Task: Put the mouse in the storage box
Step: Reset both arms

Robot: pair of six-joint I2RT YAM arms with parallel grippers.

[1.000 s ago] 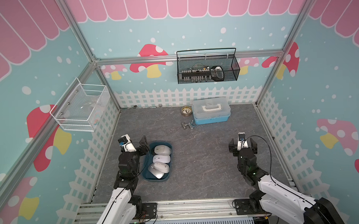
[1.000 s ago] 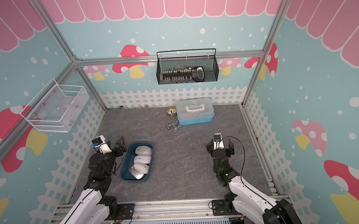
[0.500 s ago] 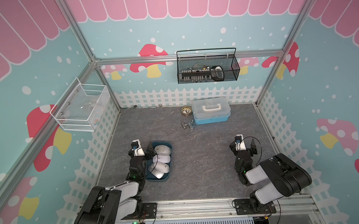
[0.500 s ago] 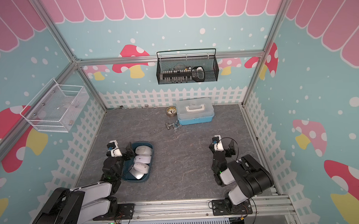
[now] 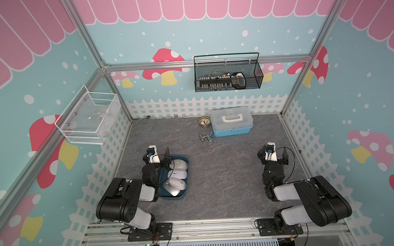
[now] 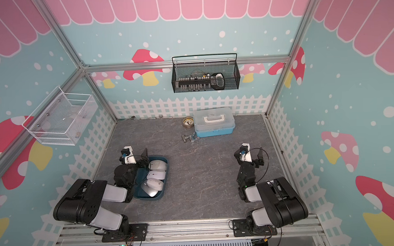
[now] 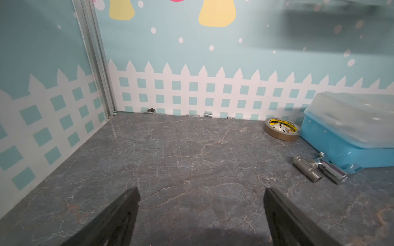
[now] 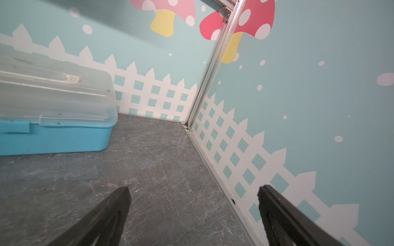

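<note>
The storage box (image 5: 171, 197) (image 6: 146, 197), a shallow dark teal tray, lies on the grey floor at the front left in both top views. Several white and grey mice lie in it, the farthest mouse (image 5: 179, 164) (image 6: 158, 164) near its back rim. My left gripper (image 5: 157, 153) (image 6: 135, 153) hovers at the tray's back left corner, open and empty; its wrist view shows only bare floor between the fingers (image 7: 201, 198). My right gripper (image 5: 272, 150) (image 6: 249, 151) is at the right side, open and empty (image 8: 194, 196). Neither wrist view shows the tray or a mouse.
A light blue case (image 5: 231, 122) (image 7: 349, 136) (image 8: 53, 119) stands at the back, with a tape roll (image 5: 204, 122) (image 7: 281, 128) and a metal fitting (image 5: 206, 136) (image 7: 315, 168) beside it. A black wire basket (image 5: 228, 76) hangs on the back wall, a white one (image 5: 87, 118) on the left wall.
Both grippers have moved slightly away from the front rail. The left gripper's jaws have opened a little wider. The mice and the tray have not moved.
</note>
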